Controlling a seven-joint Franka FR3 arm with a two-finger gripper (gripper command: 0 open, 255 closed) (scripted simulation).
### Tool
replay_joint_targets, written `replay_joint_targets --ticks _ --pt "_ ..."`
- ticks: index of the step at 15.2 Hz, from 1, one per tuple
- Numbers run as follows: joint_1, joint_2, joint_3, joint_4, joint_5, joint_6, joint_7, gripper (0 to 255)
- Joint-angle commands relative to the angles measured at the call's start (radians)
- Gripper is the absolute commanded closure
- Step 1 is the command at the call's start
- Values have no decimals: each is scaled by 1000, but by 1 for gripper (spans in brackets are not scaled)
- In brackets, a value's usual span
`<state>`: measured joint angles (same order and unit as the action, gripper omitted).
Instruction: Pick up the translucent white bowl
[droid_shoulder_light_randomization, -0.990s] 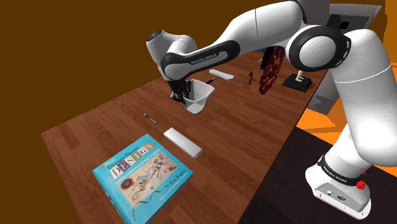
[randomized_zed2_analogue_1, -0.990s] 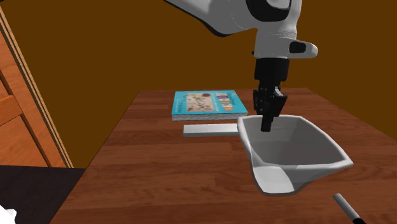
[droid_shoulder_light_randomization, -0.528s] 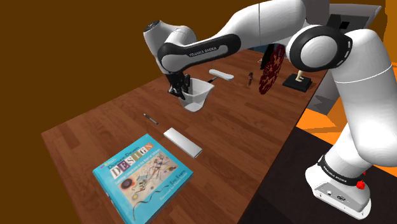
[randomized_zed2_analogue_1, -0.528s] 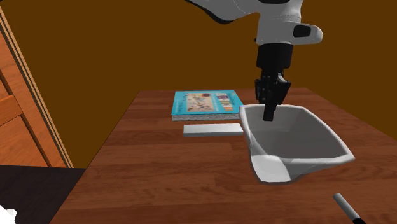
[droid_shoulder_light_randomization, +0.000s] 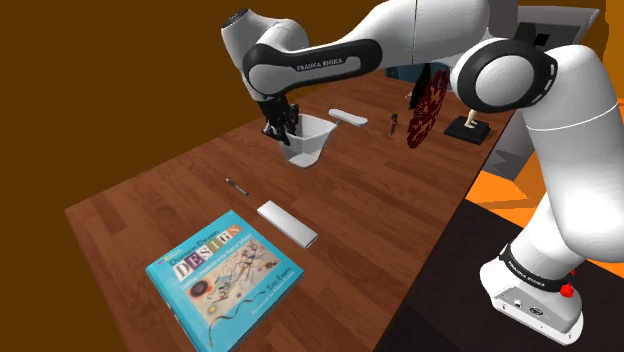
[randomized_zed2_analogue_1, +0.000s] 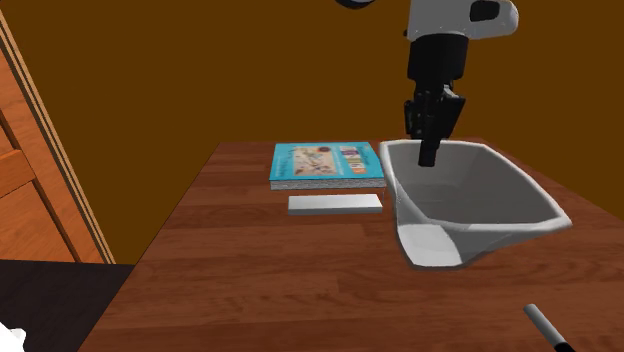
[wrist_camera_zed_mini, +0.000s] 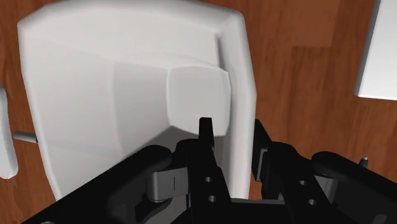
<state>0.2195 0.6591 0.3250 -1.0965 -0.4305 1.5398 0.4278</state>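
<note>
Grip is on a thin wall of the white bowl, since that fits between the fingers. The gripper clamps it, one finger inside, one outside.

Bowl, plain white, squarish with rounded corners, flared walls and a small flat base; mouth up, slightly tilted, one wall clasped between the jaws, apparently hanging clear of the wooden surface.
</note>
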Motion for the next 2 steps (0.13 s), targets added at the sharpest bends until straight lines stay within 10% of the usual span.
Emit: replay_joint_targets --ticks 1,2 --pt "3 -2 0 16 0 -16 -3 255" --pt "3 -2 0 16 0 -16 -3 255"
